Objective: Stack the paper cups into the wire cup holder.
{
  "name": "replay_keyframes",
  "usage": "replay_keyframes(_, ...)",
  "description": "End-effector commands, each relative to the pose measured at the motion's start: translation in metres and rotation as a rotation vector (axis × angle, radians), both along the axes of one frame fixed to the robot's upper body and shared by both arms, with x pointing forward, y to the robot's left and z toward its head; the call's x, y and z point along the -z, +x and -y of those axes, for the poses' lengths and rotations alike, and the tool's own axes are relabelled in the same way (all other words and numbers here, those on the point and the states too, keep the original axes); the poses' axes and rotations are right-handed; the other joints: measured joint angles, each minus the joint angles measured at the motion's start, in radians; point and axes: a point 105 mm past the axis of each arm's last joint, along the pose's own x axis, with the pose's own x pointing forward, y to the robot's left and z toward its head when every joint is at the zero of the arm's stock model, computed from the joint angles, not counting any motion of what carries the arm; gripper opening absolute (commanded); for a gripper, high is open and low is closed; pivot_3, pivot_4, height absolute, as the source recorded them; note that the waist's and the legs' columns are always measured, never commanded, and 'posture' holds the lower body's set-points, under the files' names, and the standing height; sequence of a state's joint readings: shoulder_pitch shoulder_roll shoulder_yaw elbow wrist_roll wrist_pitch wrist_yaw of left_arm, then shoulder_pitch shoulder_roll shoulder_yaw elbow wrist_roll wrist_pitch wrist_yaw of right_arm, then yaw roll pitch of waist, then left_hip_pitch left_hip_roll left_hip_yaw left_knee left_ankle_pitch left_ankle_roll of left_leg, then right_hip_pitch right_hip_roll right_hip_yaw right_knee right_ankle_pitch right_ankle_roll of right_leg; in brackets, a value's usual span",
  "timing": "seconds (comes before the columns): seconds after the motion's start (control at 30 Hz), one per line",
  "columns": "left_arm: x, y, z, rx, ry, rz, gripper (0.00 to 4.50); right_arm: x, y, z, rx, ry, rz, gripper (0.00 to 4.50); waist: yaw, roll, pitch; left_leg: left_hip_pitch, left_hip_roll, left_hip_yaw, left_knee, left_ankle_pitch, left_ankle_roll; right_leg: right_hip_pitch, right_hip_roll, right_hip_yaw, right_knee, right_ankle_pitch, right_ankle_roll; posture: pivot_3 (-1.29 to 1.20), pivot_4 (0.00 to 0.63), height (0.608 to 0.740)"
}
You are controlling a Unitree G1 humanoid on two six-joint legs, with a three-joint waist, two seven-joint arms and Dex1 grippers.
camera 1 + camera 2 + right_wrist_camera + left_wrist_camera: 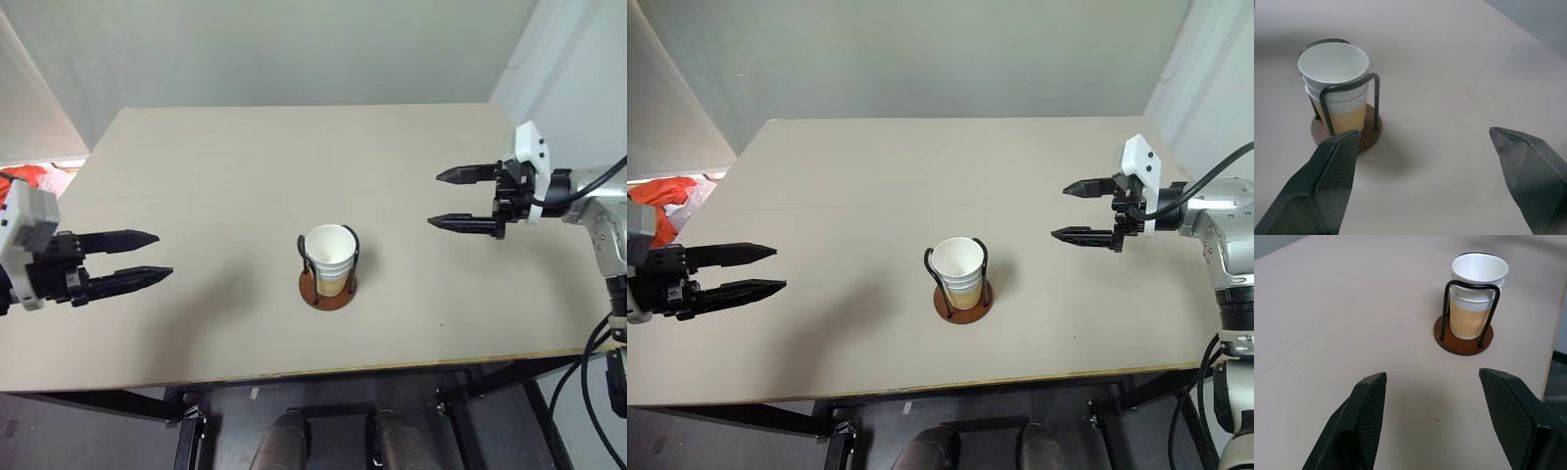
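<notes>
The paper cups [330, 257] sit nested one inside another in the wire cup holder [328, 283], near the middle of the bench [216, 166], a little toward its front edge. In the wrist views several white rims show stacked under the top one, with the tan body of the lowest cup standing on the reddish-brown disc between the two black wire loops. The stack looks upright and seated, so the task appears done or nearly so.

The left hand [139, 258] hangs off to the left of the holder, well apart from it, fingers spread and holding nothing. The right hand [449, 199] hangs well apart on the other side, its fingers also spread wide and empty. What remains, by my judgement, is to keep both hands clear of the wire loops, since a brush against them could slide the light holder or tip the stack.

Exactly how many cups are nested is hard to count; the loops cross the rims. The holder's far loop is partly hidden behind the cups. An orange-red object [671, 196] beyond the bench's left edge is cut off and cannot be identified.
</notes>
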State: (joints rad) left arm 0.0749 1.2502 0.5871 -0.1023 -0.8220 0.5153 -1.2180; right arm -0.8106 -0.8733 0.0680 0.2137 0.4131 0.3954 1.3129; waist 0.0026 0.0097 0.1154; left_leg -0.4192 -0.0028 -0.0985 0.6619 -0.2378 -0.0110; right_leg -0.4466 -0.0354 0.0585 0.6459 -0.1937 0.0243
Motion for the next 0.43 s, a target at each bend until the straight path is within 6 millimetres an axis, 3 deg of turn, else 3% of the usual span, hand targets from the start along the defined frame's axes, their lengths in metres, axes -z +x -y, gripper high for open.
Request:
replay_keyframes(0.03, -0.008, -0.001, 0.001, 0.001, 0.018, 0.038, 3.30, -0.011, -0.001, -0.001, -0.006, -0.008, 0.034, 4.50, -0.001, 0.000, 0.000, 0.000, 0.000, 0.000, 0.000, 0.000, 0.000, 0.000, 0.000, 0.000, 0.000, 0.000, 0.000, 0.00, 0.150, 0.740)
replay_keyframes(0.43, -0.009, 0.009, 0.011, 0.031, 0.001, 0.042, 3.30, -0.013, -0.006, 0.006, 0.027, -0.015, 0.052, 4.50, 0.001, 0.000, 0.000, -0.001, 0.000, 0.000, -0.002, -0.004, -0.002, -0.001, 0.000, 0.000, -0.002, 0.000, 0.000, 0.00, 0.150, 0.740)
